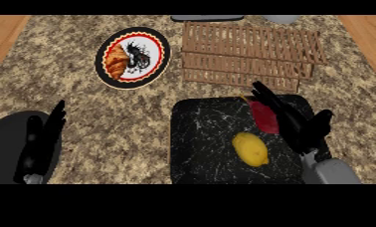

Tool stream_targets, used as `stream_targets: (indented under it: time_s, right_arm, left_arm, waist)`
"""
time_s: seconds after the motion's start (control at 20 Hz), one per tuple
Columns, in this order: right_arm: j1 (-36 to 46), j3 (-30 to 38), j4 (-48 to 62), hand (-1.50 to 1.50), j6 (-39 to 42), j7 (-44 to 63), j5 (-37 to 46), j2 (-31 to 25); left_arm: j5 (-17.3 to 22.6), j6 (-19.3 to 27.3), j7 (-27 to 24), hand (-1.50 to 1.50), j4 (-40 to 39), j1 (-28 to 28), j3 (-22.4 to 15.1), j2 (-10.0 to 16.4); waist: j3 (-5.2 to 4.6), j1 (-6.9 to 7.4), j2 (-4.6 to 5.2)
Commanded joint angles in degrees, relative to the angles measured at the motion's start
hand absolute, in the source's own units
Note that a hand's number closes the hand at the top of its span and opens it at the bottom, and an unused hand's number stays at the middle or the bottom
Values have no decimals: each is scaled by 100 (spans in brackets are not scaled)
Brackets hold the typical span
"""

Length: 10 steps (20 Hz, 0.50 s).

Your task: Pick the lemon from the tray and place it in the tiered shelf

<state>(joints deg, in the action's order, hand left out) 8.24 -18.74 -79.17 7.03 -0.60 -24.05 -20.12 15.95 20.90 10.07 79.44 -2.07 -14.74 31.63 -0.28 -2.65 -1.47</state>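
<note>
A yellow lemon (251, 149) lies on the black marbled tray (202, 141) at the lower middle. Just to the lemon's right, my right hand (294, 124) hovers over the tray with fingers straight and open, holding nothing. A red item (265, 117) lies on the tray partly under those fingers. The brown slatted tiered shelf (249, 54) stands beyond the tray at the upper right. My left hand (40, 144) rests open at the lower left, fingers up.
A round plate (133, 57) with a croissant (115, 60) sits at the upper left of the granite counter. A dark grey round object (11, 141) lies under the left hand. Grey objects show at the top edge.
</note>
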Motion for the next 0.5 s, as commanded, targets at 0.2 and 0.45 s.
stream_targets:
  time_s: [0.2, 0.45]
  right_arm:
    - [1088, -892, -1088, 150, 1395, -52, 26, 163]
    - [1454, 56, -783, -150, 1479, 637, -1062, 122]
  left_arm:
    - [21, 135, -685, 0, 788, 867, 349, -299]
    - [59, 356, -408, 0, 1542, 925, 332, -547]
  waist:
    - [22, 447, 64]
    - [35, 354, 134]
